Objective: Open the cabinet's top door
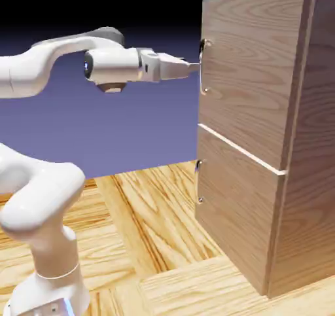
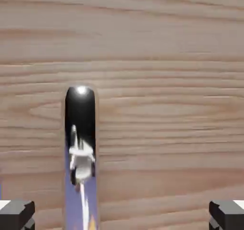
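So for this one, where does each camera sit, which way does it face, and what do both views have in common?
Exterior view: fixed beside the robot, facing the cabinet; shows the white arm and the open gripper level at the top door.
Hand view: on the hand, looking along the gripper at the door's wood; only the two grey fingertips show.
Shared: the top door's handle, left of centre between the fingertips.

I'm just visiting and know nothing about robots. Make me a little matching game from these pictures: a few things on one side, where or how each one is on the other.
Things:
1. top door
2. lower door
3. fingers
4. top door's handle

States or places:
A. apart, level, pointing at the cabinet
B. shiny bar, left of middle in the hand view
C. shut, taller panel
D. shut, shorter panel underneath

Pairs: 1-C, 2-D, 3-A, 4-B
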### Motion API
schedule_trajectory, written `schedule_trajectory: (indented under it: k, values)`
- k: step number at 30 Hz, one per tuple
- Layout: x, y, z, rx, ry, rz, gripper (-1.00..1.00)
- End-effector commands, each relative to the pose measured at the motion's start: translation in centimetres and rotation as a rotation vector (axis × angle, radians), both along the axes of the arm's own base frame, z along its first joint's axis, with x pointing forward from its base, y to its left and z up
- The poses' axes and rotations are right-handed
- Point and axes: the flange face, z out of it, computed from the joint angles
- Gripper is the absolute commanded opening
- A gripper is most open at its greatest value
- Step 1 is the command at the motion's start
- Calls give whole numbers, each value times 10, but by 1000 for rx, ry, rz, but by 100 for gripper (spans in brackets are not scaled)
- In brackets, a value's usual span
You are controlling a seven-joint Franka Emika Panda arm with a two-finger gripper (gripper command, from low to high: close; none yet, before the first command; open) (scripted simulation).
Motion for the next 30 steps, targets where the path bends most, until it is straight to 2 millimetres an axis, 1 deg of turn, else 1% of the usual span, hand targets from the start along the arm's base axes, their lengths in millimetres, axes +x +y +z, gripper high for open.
schedule_trajectory:
  k: [1,3,8,9,10,11,18,24,30]
  values:
    - [2,6,-5,-4,-6,0,100]
    - [3,9,-9,-7,-11,0,100]
    - [48,8,-8,-7,-11,0,100]
    - [53,7,-9,-7,-11,0,100]
    - [53,7,-9,-7,-11,0,-100]
    - [53,7,-9,-7,-11,0,-100]
    - [-10,-22,-9,-6,-11,184,-100]
    - [-59,-57,-9,-5,-12,343,-100]
    - [-98,-93,-9,-4,-12,483,-100]
